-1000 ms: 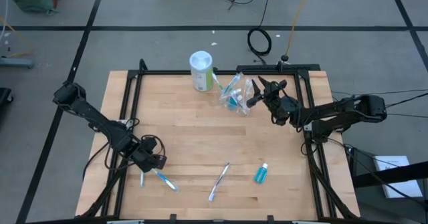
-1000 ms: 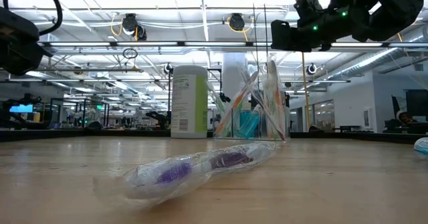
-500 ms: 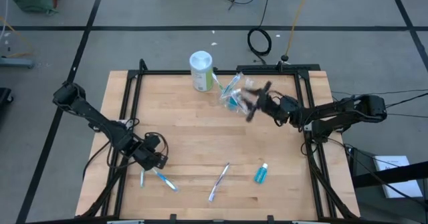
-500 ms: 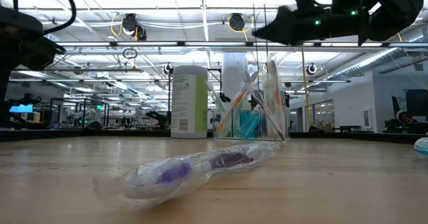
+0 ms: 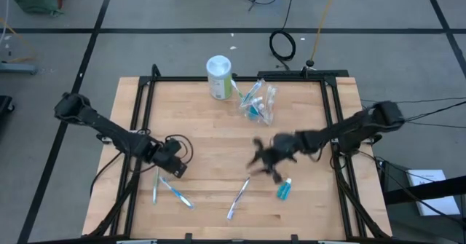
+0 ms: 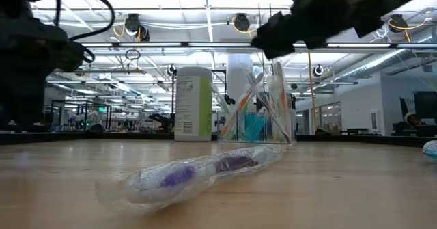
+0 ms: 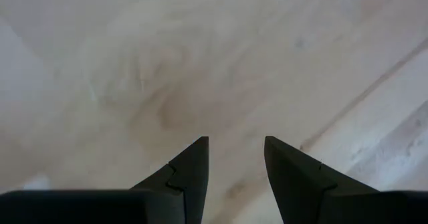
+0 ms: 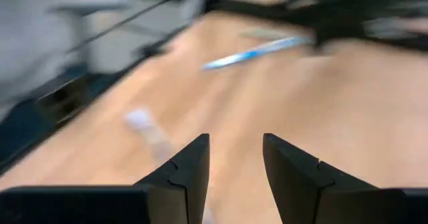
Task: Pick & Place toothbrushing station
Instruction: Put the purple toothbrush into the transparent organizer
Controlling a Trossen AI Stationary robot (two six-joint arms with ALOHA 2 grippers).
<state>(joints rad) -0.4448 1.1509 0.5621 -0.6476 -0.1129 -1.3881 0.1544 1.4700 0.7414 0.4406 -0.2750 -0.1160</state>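
Observation:
A clear cup [image 5: 256,104] stands at the table's far middle, holding several toothbrushes and a teal tube; it also shows in the low view [image 6: 258,116]. On the near part of the wood lie two loose toothbrushes [image 5: 175,194], a wrapped toothbrush [image 5: 239,197] and a teal toothpaste tube [image 5: 283,189]. My left gripper [image 5: 173,164] hangs open over bare wood [image 7: 235,147], just beyond the loose toothbrushes. My right gripper [image 5: 258,159], blurred, is open above the table's middle [image 8: 234,144], between the cup and the wrapped toothbrush. Neither has anything between its fingers.
A white canister with a green label [image 5: 219,76] stands upright left of the cup. A black frame [image 5: 145,98] runs along the table's edges. The wrapped toothbrush [image 6: 198,171] lies close to the low camera. Bare wood lies between the cup and the near items.
My right gripper has swung fast from beside the cup at the far right toward the table's near middle, turning as it went. My left gripper has shifted a little toward the far right and rolled about its own line. Nothing on the table has moved.

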